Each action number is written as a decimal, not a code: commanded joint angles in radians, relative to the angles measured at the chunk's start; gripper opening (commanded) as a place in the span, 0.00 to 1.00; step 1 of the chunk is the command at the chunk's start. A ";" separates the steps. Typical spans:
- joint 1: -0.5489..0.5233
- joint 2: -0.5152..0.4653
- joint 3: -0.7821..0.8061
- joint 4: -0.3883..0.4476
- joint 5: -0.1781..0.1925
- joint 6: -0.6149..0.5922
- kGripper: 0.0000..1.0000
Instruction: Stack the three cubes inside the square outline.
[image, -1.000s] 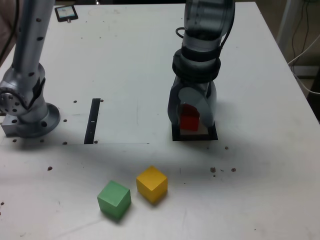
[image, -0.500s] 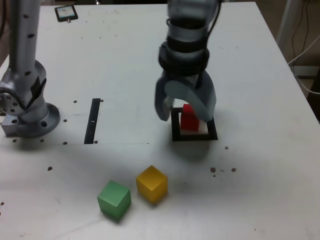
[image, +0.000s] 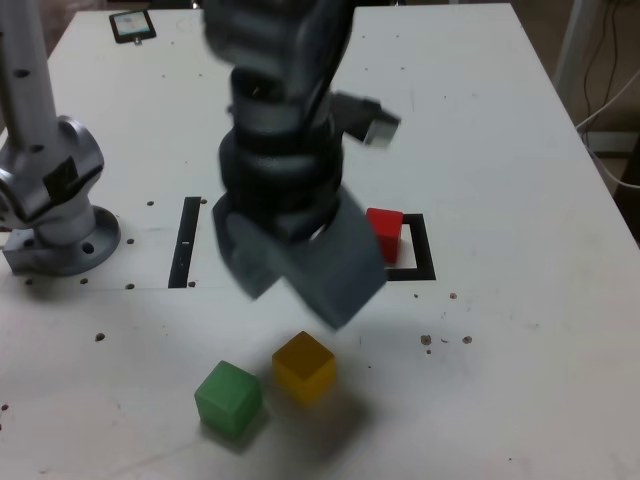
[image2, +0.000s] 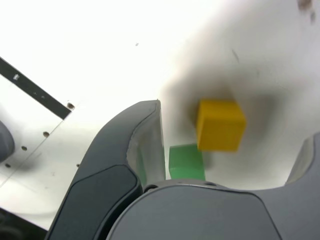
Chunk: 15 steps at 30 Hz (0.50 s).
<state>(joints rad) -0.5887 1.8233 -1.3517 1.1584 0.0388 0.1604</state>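
We see a white, speckled tabletop from across the room, with a robot arm reaching over it. Its gripper (image: 295, 305), blurred in the exterior view, hangs above the table near a yellow cube (image: 304, 368). The two jaws are spread wide, and we find nothing pinched between them.

The yellow cube rests on the tabletop (image: 490, 350), toward the lower middle of the exterior view. A green cube (image: 229, 399) sits just beside it, to its left in that view. Both have a corner turned toward us.

Further back, a red cube (image: 385, 235) lies inside a black square outline (image: 424, 262) with a white centre. The gripper hides part of the outline's left side from us.

To the left in the exterior view, a straight black strip (image: 184, 243) lies apart from the outline, and beyond it stands the arm's round grey base (image: 68, 240).

In the wrist view we look down past the parted jaws at the yellow cube and, next to it, the green one, partly covered by the gripper's body.
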 joint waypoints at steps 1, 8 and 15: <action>-0.047 0.031 -0.010 -0.016 0.003 -0.001 0.98; -0.079 0.130 -0.024 -0.037 0.042 -0.002 0.92; -0.078 0.159 -0.042 -0.045 0.074 0.001 0.90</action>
<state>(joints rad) -0.6679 1.9768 -1.3896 1.1149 0.1086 0.1595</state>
